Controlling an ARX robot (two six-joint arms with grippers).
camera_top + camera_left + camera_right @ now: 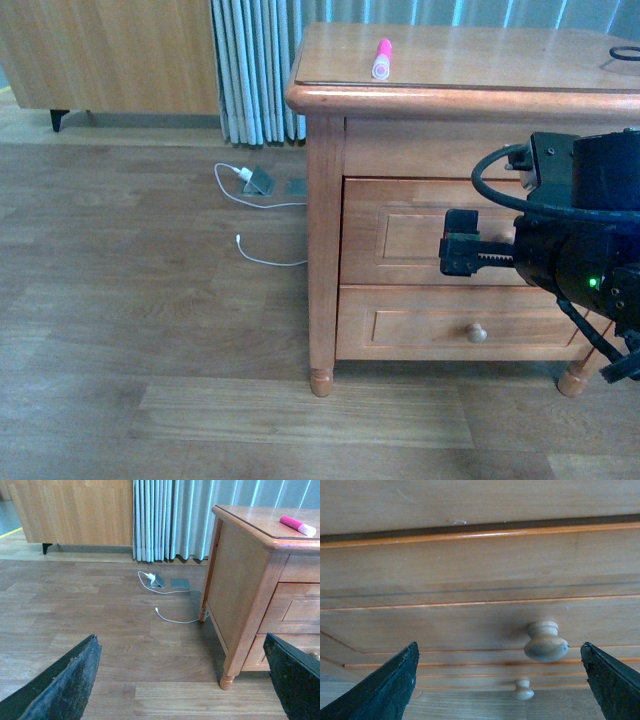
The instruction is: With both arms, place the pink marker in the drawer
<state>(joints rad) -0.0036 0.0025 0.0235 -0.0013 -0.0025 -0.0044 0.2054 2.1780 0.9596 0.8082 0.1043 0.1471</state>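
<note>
A wooden dresser stood on a plank floor. The pink marker lay on the dresser's top, near its front edge. The drawer, the dresser's topmost, was closed. The right gripper faced it, spread wide and empty, the knob ahead and untouched. The left gripper, off the dresser's side, gaped wide, holding nothing.

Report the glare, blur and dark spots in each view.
Front view: pale glare on the dresser top behind the pink marker; the right arm is mostly black, with little detail. Left wrist view: evenly lit, with the left fingers close and soft. Right wrist view: the drawer knob is slightly soft and the right fingers are blurred.
</note>
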